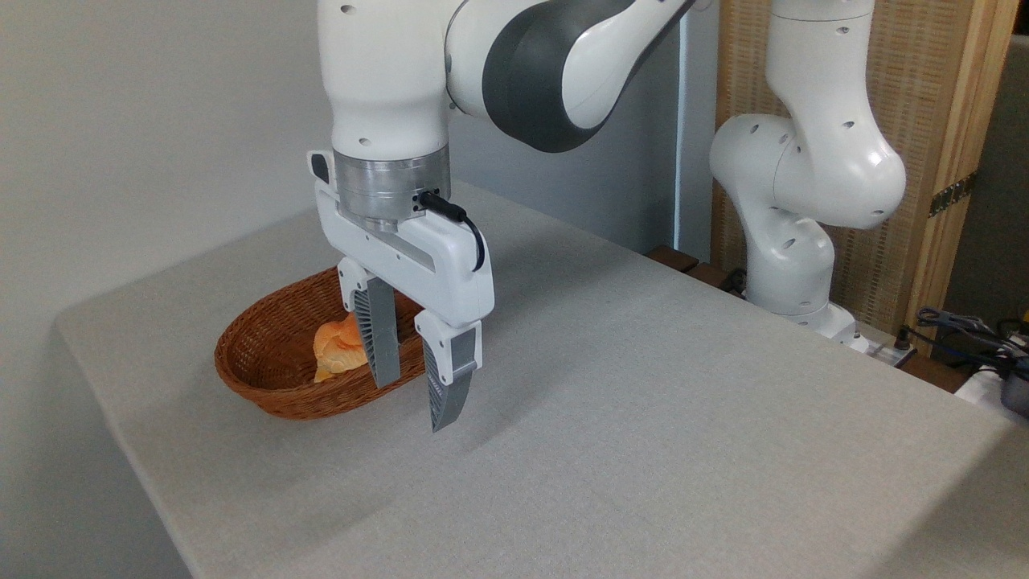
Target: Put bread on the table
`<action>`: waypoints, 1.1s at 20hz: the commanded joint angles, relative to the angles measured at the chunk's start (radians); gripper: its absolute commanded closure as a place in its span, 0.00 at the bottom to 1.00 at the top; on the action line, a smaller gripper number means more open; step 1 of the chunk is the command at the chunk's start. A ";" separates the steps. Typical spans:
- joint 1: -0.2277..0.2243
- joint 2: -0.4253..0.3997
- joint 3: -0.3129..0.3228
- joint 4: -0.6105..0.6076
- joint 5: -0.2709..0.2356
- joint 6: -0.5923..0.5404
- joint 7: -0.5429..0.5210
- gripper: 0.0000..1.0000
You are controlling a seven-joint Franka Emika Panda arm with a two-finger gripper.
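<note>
Light grey woven fabric covers the large flat table [643, 418], whose near part lies bare right up to the front edge. Farther in, toward the left, hangs the white two-finger gripper [414, 398] of the white and grey robot arm [386, 96], pointing down with its ribbed grey fingers [444, 394] spread apart and nothing between them. The right finger's tip hovers over the cloth just outside the brown oval wicker basket [265, 354]; the left finger stands in front of the basket's right end. Inside the basket lies the glossy orange-golden bun [338, 346], partly hidden behind that left finger, so whether the finger touches it cannot be told. Beyond the table's far right edge rises the arm's white base column [796, 241], before a woven cane panel in a pale wooden frame [924, 121], with dark cables [965, 330] at the right. A plain pale wall [145, 121] closes the left.
</note>
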 commanded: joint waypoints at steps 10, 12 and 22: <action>0.013 0.001 0.005 0.007 -0.010 -0.073 0.034 0.00; 0.012 0.003 0.005 0.010 -0.009 -0.099 0.035 0.00; 0.011 0.000 0.005 0.027 -0.007 -0.101 0.034 0.00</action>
